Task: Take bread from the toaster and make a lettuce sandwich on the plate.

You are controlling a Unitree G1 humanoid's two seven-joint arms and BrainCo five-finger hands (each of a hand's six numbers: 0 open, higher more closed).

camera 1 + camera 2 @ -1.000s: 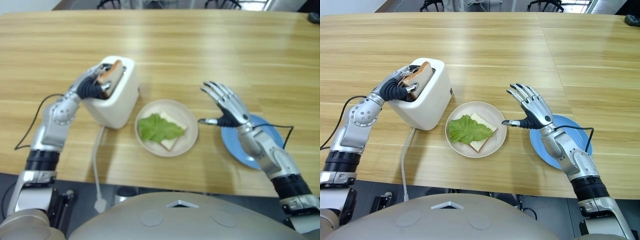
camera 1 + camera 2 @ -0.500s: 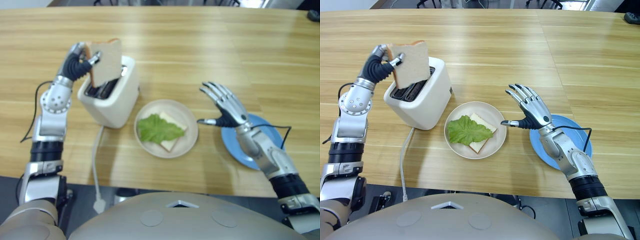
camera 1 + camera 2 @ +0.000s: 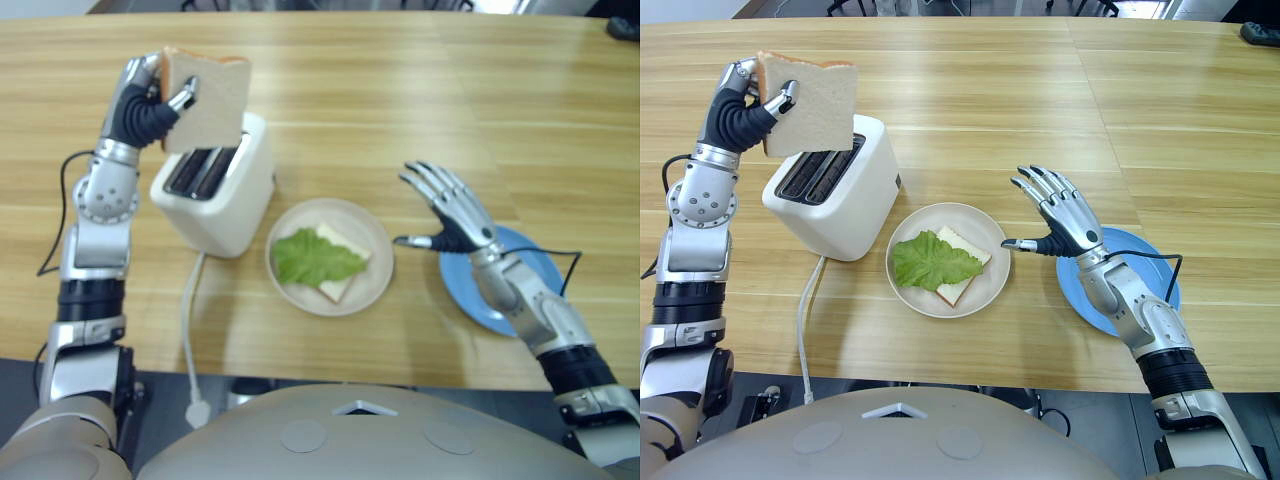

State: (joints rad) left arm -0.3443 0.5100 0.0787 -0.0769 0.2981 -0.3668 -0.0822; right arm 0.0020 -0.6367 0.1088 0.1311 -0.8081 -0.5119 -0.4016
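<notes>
The left hand (image 3: 743, 108) is raised above the white toaster (image 3: 835, 200), fingers pinched on a bread slice (image 3: 812, 100) that stands on edge, clear of the slots, crust side up and broad face toward the camera. Right of the toaster a beige plate (image 3: 995, 275) holds another slice (image 3: 965, 243) under a lettuce leaf (image 3: 928, 262). The right hand (image 3: 1060, 215) hovers with fingers spread, holding nothing, by a blue plate (image 3: 1150, 260); the toaster's cord (image 3: 803, 310) trails off the table's near edge.
</notes>
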